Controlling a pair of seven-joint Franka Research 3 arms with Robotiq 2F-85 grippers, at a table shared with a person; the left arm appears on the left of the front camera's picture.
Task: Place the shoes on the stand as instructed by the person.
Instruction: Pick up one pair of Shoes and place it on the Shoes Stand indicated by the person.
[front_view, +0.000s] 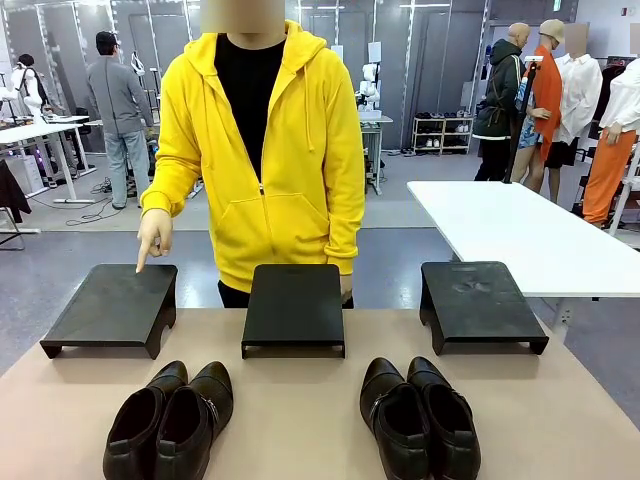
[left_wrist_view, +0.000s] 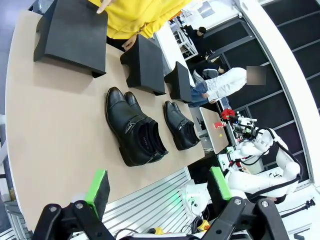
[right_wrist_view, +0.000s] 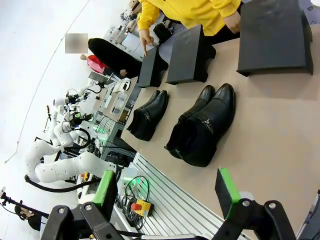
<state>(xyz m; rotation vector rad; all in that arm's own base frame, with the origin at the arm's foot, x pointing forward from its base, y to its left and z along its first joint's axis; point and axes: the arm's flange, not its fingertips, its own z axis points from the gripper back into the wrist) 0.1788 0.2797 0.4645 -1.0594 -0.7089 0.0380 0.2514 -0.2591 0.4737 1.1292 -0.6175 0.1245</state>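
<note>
Worktop (front_view: 300, 400): one, tan; it carries every stand and shoe.
Stands (front_view: 294, 305): three, black, flat-topped, in one row across the middle of the front view: left stand (front_view: 112, 305), middle stand, right stand (front_view: 480, 300).
Shoes (front_view: 190, 420): four, dark leather, in two pairs, toes toward the stands; all rest on the worktop below the row.
Left pair (front_view: 165, 428): two shoes, touching, at lower left.
Right pair (front_view: 420, 420): two shoes, touching, at lower right of centre.
Person (front_view: 265, 150): one, yellow hoodie, top centre behind the middle stand; index finger (front_view: 142, 258) points down at the far edge of the left stand.
Left hand (left_wrist_view: 158, 185): fingers spread, nothing between them; bottom of the left wrist view.
Right hand (right_wrist_view: 167, 189): fingers spread, nothing between them; bottom of the right wrist view.
</note>
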